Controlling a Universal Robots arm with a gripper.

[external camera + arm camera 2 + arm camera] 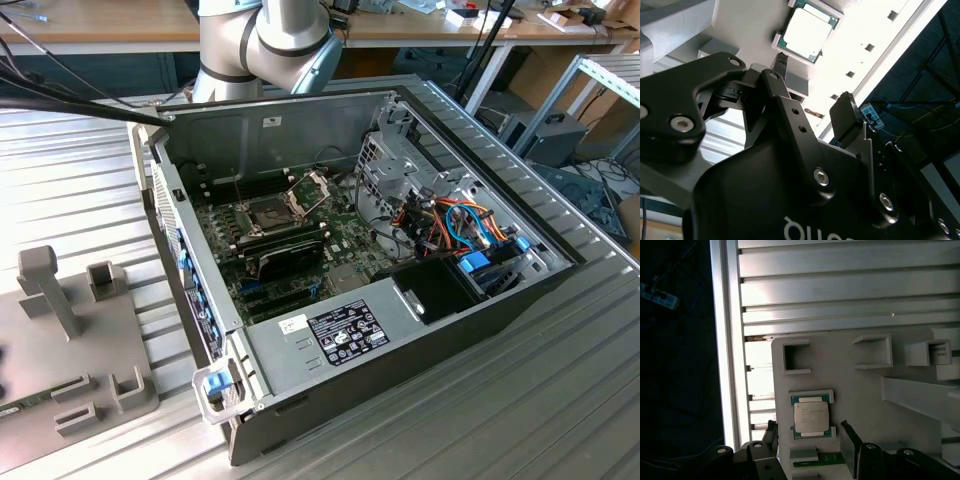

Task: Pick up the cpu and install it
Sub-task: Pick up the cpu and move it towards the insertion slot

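Note:
The cpu [811, 417] is a small square chip with a silvery top. It lies flat in a shallow holder on the grey fixture plate [860, 390], and is seen in both wrist views, cpu [807, 32]. My gripper [811, 442] hangs close to it and is open, with one black finger [772, 437] on each side of the chip's line and nothing held between them. In the second wrist view the gripper [813, 85] shows the same wide gap. The dark socket [270, 213] sits on the motherboard inside the computer case [400, 330], its metal frame [315, 185] hinged up.
The grey fixture plate [70, 340] with upright posts and brackets lies on the slatted metal table at the exterior view's left. The arm's base [265, 40] stands behind the case. Drive cage and coloured cables [460, 225] fill the case's right side.

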